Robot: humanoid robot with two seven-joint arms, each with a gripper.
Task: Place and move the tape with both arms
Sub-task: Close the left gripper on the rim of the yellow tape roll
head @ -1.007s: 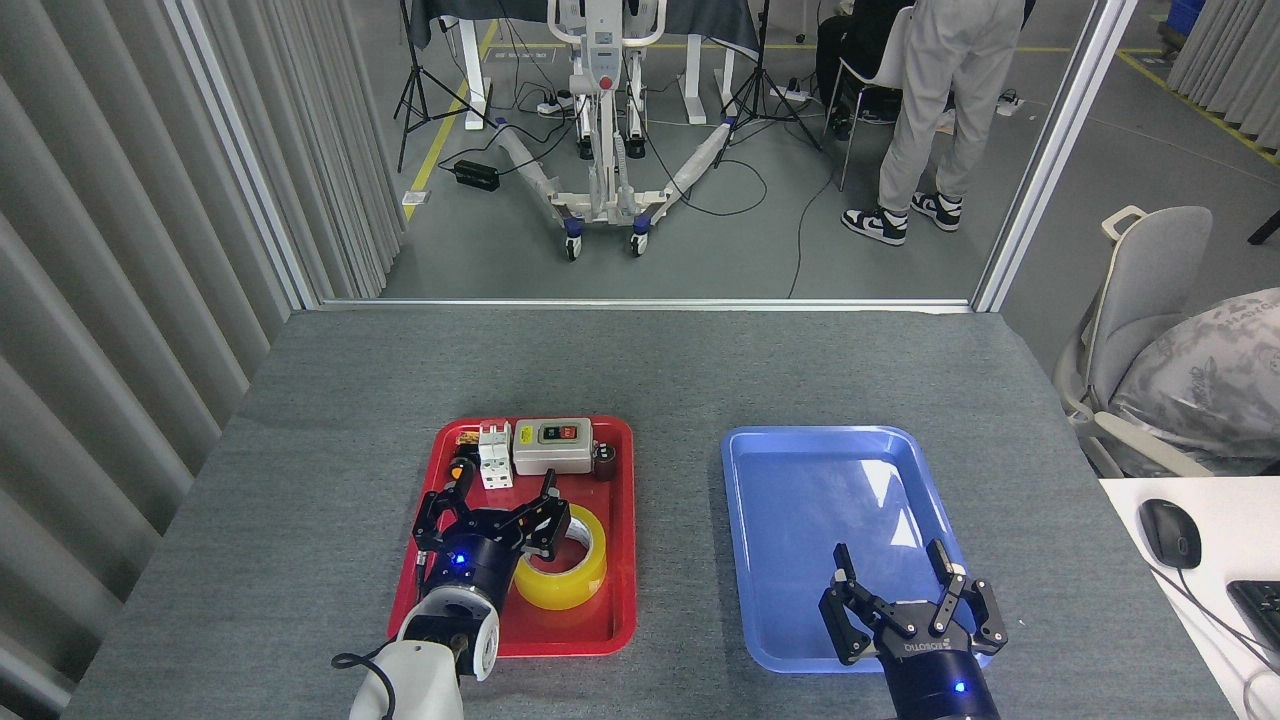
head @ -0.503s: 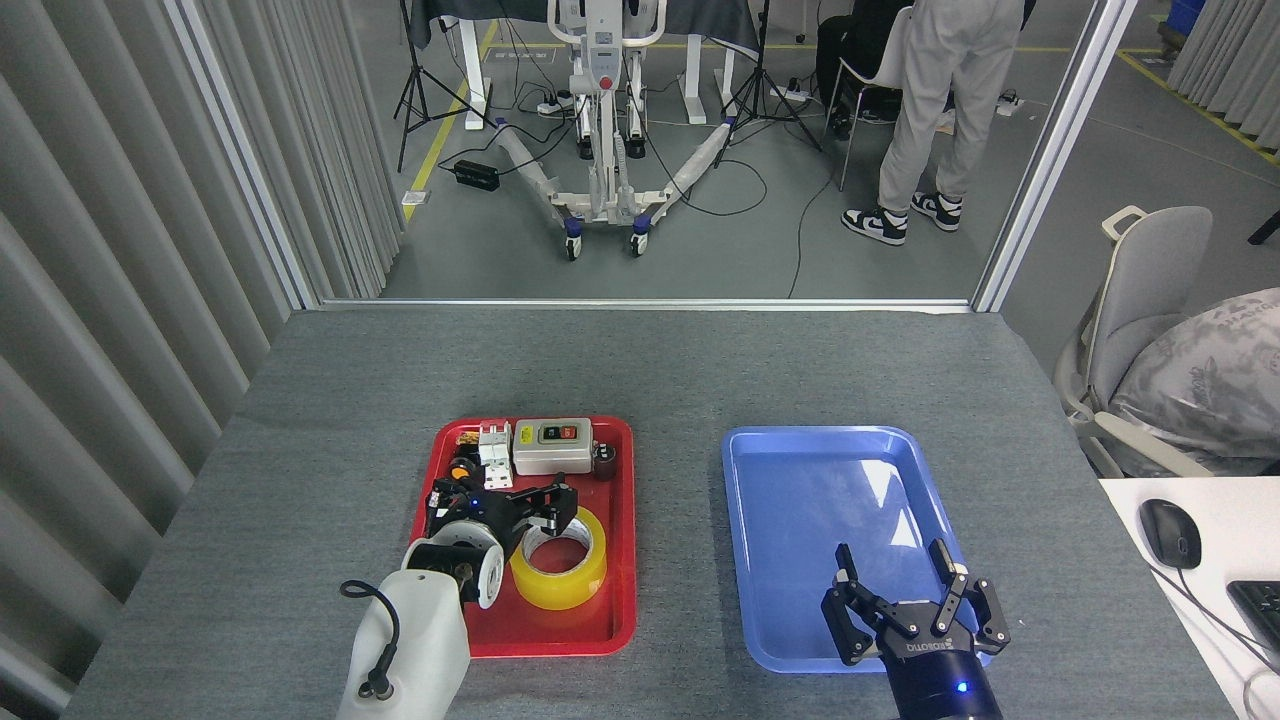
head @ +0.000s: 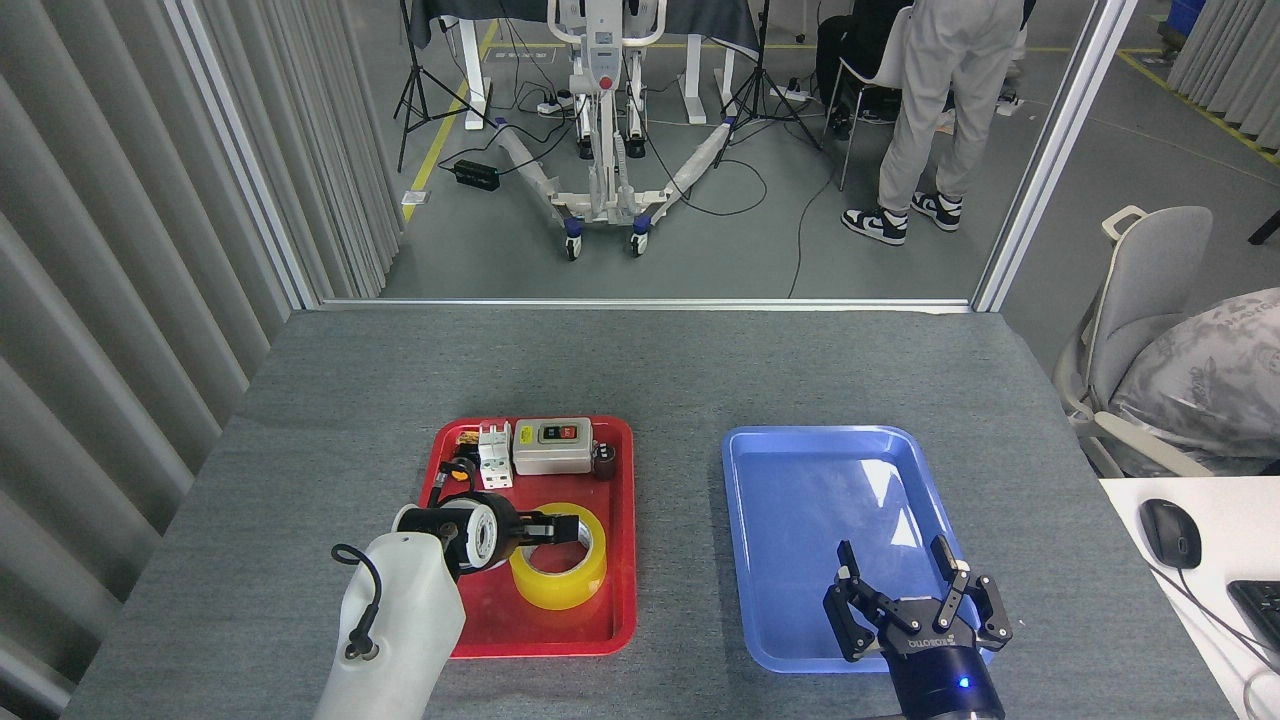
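Yellow translucent tape (head: 558, 572), white core, flat

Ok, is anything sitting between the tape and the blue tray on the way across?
Nothing visible. The tape lies in the red tray, the left claw at its top. Bare grey table separates it from the blue tray, whose floor is bare; the right claw hovers open over its near edge.

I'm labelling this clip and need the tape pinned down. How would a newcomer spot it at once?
On the grey table sit two trays; look in the red tray on the left, not the blue tray. The tape lies flat in its near half, with the left end effector reaching over its top. It is the only big translucent yellow ring there; the parts along the far edge are small and boxy.
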